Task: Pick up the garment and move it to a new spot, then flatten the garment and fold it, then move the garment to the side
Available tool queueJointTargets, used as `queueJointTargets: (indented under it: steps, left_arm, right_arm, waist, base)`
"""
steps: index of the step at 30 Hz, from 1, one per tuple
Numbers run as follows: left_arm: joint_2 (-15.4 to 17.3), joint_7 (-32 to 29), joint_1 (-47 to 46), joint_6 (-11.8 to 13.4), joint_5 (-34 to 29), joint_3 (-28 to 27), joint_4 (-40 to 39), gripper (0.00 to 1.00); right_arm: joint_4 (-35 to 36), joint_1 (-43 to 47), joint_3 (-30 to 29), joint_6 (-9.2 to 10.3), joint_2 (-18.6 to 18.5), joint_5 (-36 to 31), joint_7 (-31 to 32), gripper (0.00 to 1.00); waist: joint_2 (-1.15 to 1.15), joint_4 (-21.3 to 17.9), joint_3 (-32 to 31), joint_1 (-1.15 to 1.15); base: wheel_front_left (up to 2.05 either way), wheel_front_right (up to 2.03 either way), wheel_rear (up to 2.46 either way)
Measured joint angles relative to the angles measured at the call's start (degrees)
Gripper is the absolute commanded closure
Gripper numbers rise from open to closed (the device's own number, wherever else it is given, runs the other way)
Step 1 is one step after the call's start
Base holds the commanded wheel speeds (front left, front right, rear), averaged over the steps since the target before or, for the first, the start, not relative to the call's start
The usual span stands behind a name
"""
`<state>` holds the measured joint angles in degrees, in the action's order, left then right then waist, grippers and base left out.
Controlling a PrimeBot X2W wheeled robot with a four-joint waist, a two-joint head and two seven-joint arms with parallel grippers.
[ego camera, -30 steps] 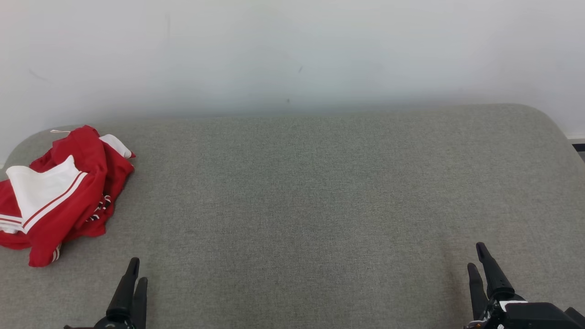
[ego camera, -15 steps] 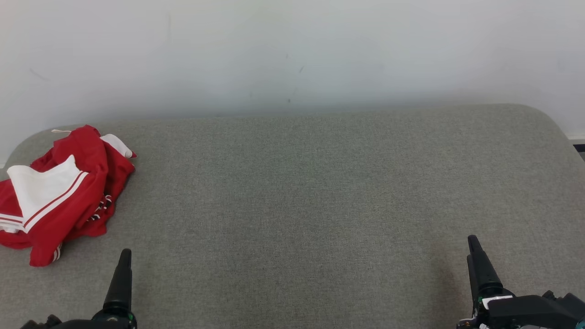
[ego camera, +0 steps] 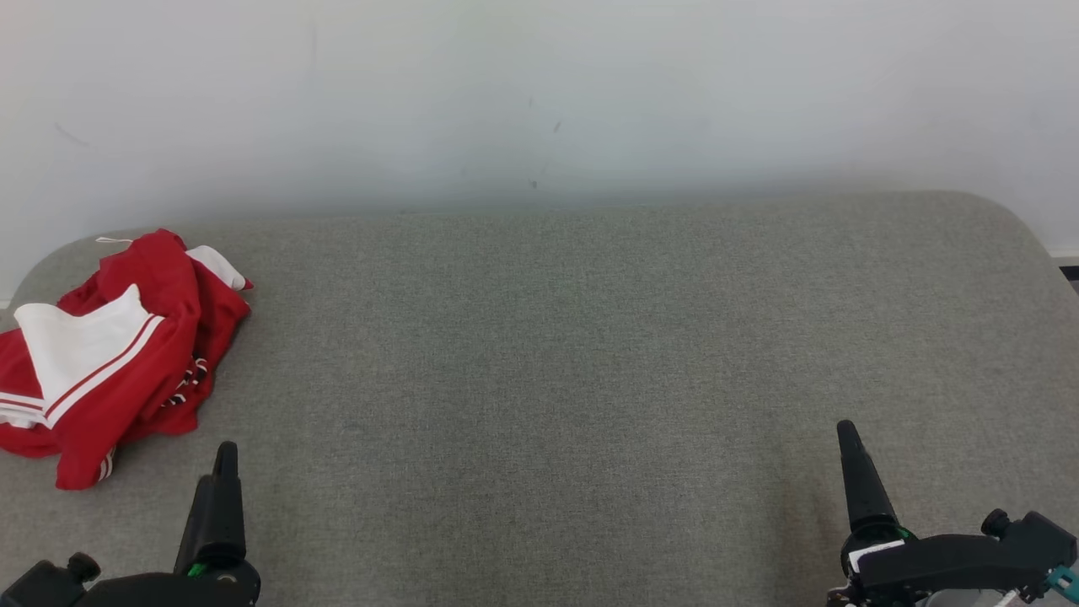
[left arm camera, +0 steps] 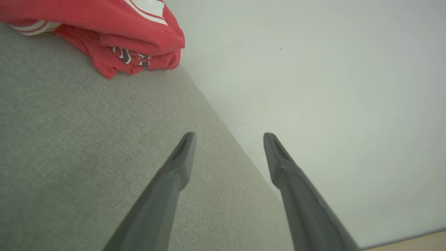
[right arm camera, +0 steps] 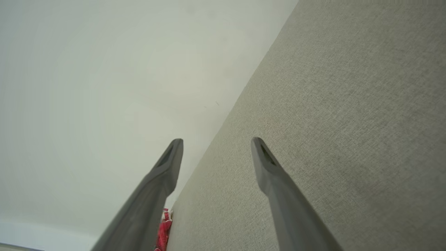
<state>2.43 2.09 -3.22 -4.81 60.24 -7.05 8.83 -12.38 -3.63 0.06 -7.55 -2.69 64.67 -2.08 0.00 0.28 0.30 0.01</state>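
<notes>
With the crumpled garment (ego camera: pixel 110 362) heaped at the head view's left edge, near the bench's (ego camera: pixel 590 354) rounded corner, your left pincer (left arm camera: pixel 228 137) and right pincer (right arm camera: pixel 216 141) (both wide, empty) may snag one loose layer and drag the bundle off.

Garment (ego camera: pixel 110 362) far left on cushion (ego camera: pixel 590 337) — wall (ego camera: pixel 539 84) behind

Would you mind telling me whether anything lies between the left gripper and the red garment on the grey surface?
Nothing visible does. The left gripper, jaws open, sits nearer the robot than the red garment and slightly to its right, with bare grey cushion between them.
</notes>
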Motion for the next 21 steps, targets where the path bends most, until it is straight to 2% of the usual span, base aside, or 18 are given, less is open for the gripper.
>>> queueJointTargets:
  steps: [10,21]
  left_arm:
    - [0.31,1.99,0.32,0.78,-11.81,0.01,-1.75,0.0]
    - [1.16,3.98,1.12,1.58,-21.95,0.62,-2.35,0.0]
  right_arm:
    - [-0.08,-0.26,1.88,0.0,-0.01,-9.37,-2.02,0.0]
    - [-0.57,-0.57,3.46,0.0,-0.03,-18.67,-4.01,0.0]
  waist:
    - [0.0,0.16,-0.08,0.0]
    - [0.0,0.43,-0.18,-0.01]
  base:
    - [0.0,0.0,0.0]
    - [0.0,0.0,0.0]
